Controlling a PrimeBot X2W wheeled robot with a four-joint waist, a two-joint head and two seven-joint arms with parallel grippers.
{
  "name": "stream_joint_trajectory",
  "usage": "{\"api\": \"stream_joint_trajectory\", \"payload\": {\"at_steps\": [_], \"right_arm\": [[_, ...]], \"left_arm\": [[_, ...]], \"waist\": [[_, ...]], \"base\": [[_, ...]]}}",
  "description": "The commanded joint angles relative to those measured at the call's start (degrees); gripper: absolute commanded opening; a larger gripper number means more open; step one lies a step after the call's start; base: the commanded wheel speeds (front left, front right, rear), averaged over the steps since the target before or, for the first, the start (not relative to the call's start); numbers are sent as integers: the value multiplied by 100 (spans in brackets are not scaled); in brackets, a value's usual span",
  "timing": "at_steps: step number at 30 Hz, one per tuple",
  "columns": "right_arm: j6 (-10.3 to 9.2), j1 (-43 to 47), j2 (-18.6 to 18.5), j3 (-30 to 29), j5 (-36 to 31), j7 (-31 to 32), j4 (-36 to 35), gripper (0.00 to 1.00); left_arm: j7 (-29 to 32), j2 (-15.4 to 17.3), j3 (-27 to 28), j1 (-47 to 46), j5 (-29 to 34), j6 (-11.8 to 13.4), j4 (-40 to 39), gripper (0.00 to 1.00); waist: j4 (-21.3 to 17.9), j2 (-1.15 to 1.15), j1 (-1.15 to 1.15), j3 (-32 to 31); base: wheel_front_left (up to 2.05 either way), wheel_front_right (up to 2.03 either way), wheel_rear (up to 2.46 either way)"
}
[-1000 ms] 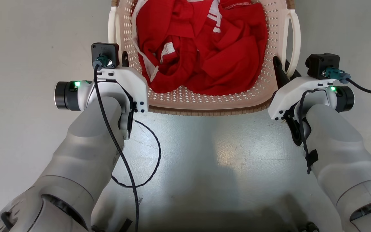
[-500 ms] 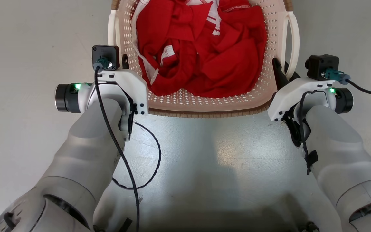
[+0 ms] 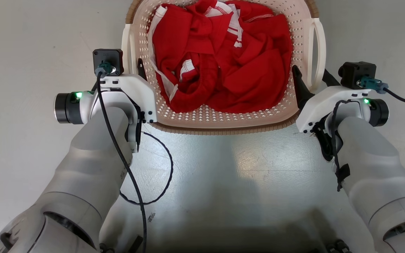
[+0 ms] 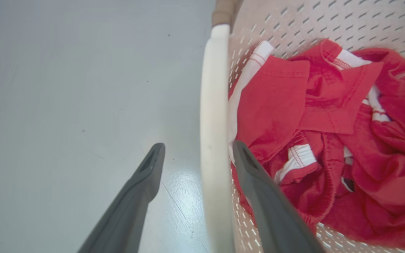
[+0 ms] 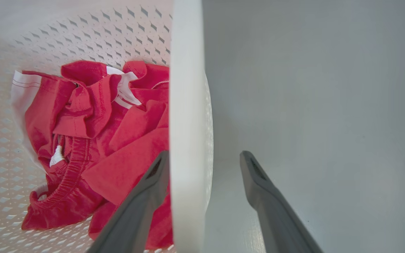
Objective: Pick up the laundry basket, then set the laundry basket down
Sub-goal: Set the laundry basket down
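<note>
Overhead, from the head view, the laundry basket [image 3: 223, 128] sits on a pale grey floor [image 3: 30, 158] directly ahead of the robot, with red clothes [image 3: 223, 70] with white trim heaped inside. The left gripper [image 3: 134, 70] is at the basket's left loop handle [image 3: 129, 49], and the right gripper [image 3: 311, 79] is at the right loop handle [image 3: 320, 52].

Next, the left wrist view shows the left gripper [image 4: 199, 147] released, its jaws apart. One dark finger is over the floor [image 4: 65, 88] and the other is inside the basket beside the clothes [image 4: 329, 123]. The white handle [image 4: 212, 105] runs between them, unclamped.

Lastly, the right wrist view shows the right gripper [image 5: 204, 156] released as well. One finger is inside by the clothes [image 5: 118, 133] and one is outside, with the handle [image 5: 186, 88] between them.

As for progress, nothing grips the basket, and it appears to rest on the floor. These views alone cannot say whether the lift is yet to come or the basket is already set down. If the former, both grippers must close on the handles. If the latter, only backing the fingers clear is left.
</note>
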Motion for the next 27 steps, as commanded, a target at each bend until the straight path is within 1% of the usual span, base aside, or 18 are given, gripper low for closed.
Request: {"api": "stream_joint_trajectory", "payload": {"at_steps": [1, 9, 16, 20, 21, 27], "right_arm": [[41, 240, 120, 52, -60, -63, -26, 100], [41, 276, 120, 10, -92, -63, -161, 100], [41, 361, 120, -132, -225, -63, -374, 100], [41, 449, 120, -270, -373, -63, -548, 100], [41, 512, 120, -365, -467, -63, -686, 100], [41, 829, 120, -702, -920, -63, -1312, 100]], "left_arm": [[-34, 132, 101, 58, 44, 16, -49, 100], [-34, 123, 228, 66, 122, 14, -203, 100], [-34, 129, 472, 220, 224, -16, -407, 100], [-34, 165, 632, 387, 324, -56, -541, 100], [-34, 208, 754, 478, 400, -78, -709, 100], [-34, 400, 1368, 1025, 795, -95, -1482, 100]], "waist": [[4, 0, 0, 4], [-10, 0, 0, -88], [-65, 0, 0, -403], [-119, 0, 0, -701], [-149, 0, 0, -892], [-224, 0, 0, -1546]], "base": [[0, 0, 0], [0, 0, 0], [0, 0, 0], [0, 0, 0], [0, 0, 0], [0, 0, 0]]}}
